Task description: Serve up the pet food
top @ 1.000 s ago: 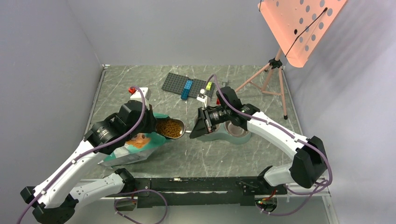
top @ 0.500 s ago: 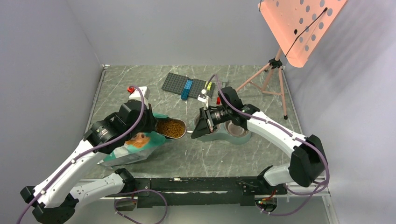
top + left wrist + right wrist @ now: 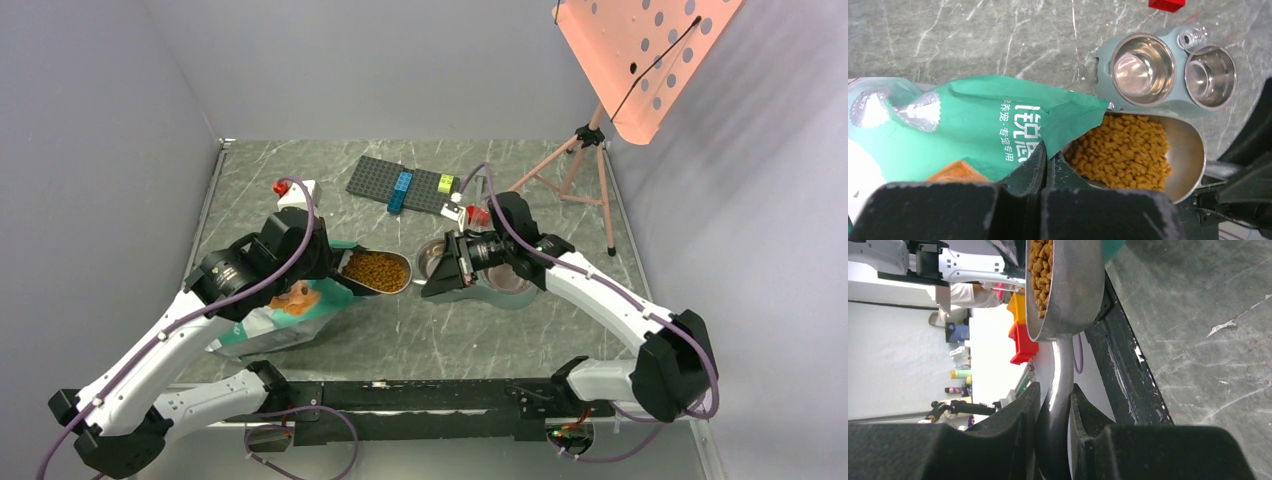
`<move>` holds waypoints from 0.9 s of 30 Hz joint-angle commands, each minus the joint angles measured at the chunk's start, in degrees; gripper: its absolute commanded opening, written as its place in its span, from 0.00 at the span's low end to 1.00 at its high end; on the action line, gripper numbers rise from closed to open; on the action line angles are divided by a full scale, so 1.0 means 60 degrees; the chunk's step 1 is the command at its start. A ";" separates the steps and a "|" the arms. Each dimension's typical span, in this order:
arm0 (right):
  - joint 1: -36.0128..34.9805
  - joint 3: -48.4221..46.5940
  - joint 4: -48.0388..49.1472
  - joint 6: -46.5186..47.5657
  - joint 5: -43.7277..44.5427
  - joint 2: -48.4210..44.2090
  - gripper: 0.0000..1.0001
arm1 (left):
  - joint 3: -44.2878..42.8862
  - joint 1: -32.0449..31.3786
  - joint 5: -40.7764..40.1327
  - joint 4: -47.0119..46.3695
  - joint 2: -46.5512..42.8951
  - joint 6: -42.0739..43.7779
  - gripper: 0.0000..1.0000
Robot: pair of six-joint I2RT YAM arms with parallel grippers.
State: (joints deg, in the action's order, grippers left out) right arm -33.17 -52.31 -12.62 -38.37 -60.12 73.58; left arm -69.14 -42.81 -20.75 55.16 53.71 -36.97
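While clenched on the handle of the scoop (image 3: 1068, 290), one finger pressed to each side of it, holds the right pincer (image 3: 1054, 390) well above the worktop (image 3: 400, 345). Carries the pet food (image 3: 1120, 157) in the scoop's bowl: orange-brown pellets heaped toward the end nearest the pouch (image 3: 973, 115), bare shiny metal at the other end. Rests that filled end at the pouch's open mouth, partly tucked under the torn teal edge. Pinches the same edge with the left pincer (image 3: 1046, 159), fingers shut tight on the fold. Is held with its mouth well above the worktop, teal and white, with white lettering and an orange patch of print. Just beside the scoop's free end, on the right arm's side: twin-bowl dish (image 3: 1105, 95), grey-green, both steel bowls showing bare metal. Partly covered from overhead by the right wrist. Further back on the worktop: grey brick plate (image 3: 375, 178) with a blue brick (image 3: 401, 190) and a yellow-green brick (image 3: 446, 184); pink tripod (image 3: 592, 133) toward the far right corner.
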 commanded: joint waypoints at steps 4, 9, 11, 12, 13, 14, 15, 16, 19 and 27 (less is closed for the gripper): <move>0.0547 0.0755 0.0001 -0.0099 0.0242 -0.1542 0.00 | -0.0949 -0.0003 -0.1125 -0.0398 0.0463 -0.0579 0.00; 0.1039 0.1354 -0.0081 -0.0295 0.0141 -0.2441 0.00 | -0.0951 -0.0018 -0.1576 -0.0367 0.0611 -0.0812 0.00; 0.1370 0.1800 0.0255 -0.0640 0.0003 -0.2956 0.00 | -0.1064 -0.0001 -0.1986 0.0007 0.0739 -0.1191 0.00; 0.1538 0.1987 0.0300 -0.0747 -0.0060 -0.3192 0.00 | -0.1135 0.0001 -0.2199 0.0259 0.0819 -0.1369 0.00; 0.1700 0.2104 0.0245 -0.0743 -0.0115 -0.3403 0.00 | -0.1209 0.0001 -0.2410 0.0500 0.0899 -0.1531 0.00; 0.1823 0.2212 0.0136 -0.0673 -0.0170 -0.3583 0.00 | -0.1279 0.0001 -0.2601 0.0737 0.0973 -0.1674 0.00; 0.1947 0.2303 0.0072 -0.0654 -0.0173 -0.3837 0.00 | -0.1350 -0.0001 -0.2817 0.0977 0.1043 -0.1840 0.00; 0.2076 0.2396 -0.0054 -0.0613 -0.0162 -0.3992 0.00 | -0.1429 0.0000 -0.3022 0.1283 0.1110 -0.2033 0.00; 0.2546 0.2579 -0.0551 -0.0441 -0.0123 -0.4351 0.00 | -0.1736 0.0001 -0.3643 0.2205 0.1286 -0.2646 0.00; 0.3593 0.2951 -0.2184 0.0288 0.1193 -0.4601 0.00 | -0.1780 0.0001 -0.3627 0.2213 0.0819 -0.2488 0.00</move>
State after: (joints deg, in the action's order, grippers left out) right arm -13.91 -35.48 -22.52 -38.98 -56.75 46.98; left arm -78.89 -43.22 -37.63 67.29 61.63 -53.19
